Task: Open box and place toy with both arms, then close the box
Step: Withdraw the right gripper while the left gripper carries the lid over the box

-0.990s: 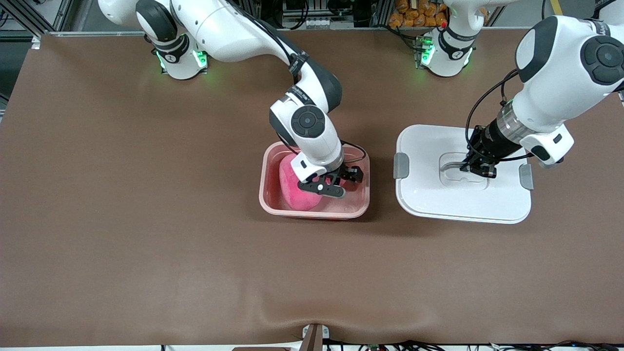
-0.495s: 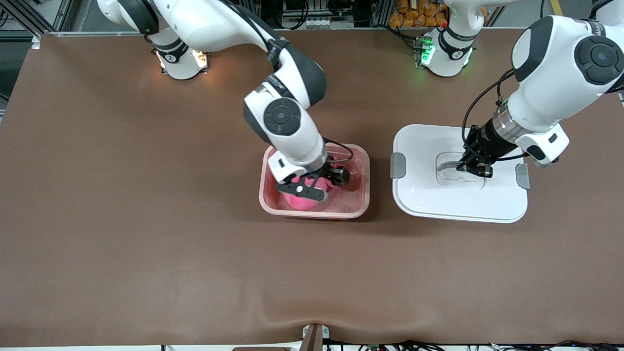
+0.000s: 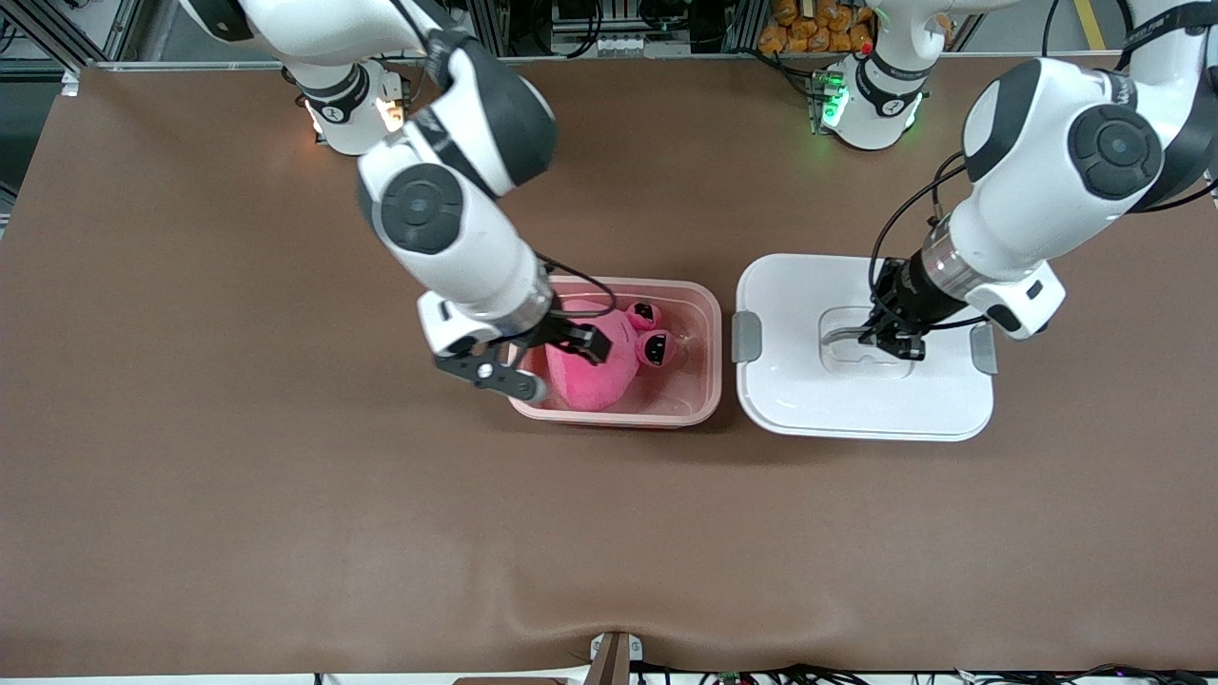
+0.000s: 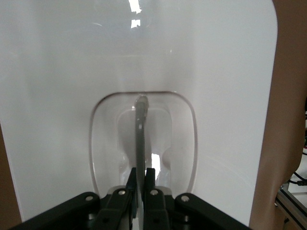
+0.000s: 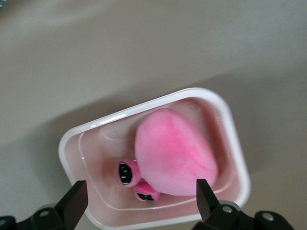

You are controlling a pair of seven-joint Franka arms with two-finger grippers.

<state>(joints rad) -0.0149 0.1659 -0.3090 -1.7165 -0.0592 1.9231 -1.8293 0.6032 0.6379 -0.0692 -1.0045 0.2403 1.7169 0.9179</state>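
The main risk lies with the lid (image 3: 861, 347): the left pincer (image 3: 894, 341) is pinching only the thin grey handle (image 4: 140, 139) in the lid's recess, so the wide lid could swing or tilt on that single grip and come down skewed on the box (image 3: 706, 319), with one edge riding on the rim. The toy (image 3: 595, 362) adds to this, since it bulges high in the box and its ear-like lobes (image 5: 129, 175) point toward the rim; it may prop the lid up and keep the grey clips (image 3: 747, 336) from seating. The right pincer (image 3: 528, 366), spread wide and empty, hangs over the box edge toward the right arm's end of the counter (image 3: 238, 428), with the toy just below and beside it, untouched. The lid hangs in the air just beside the box, toward the left arm's end.
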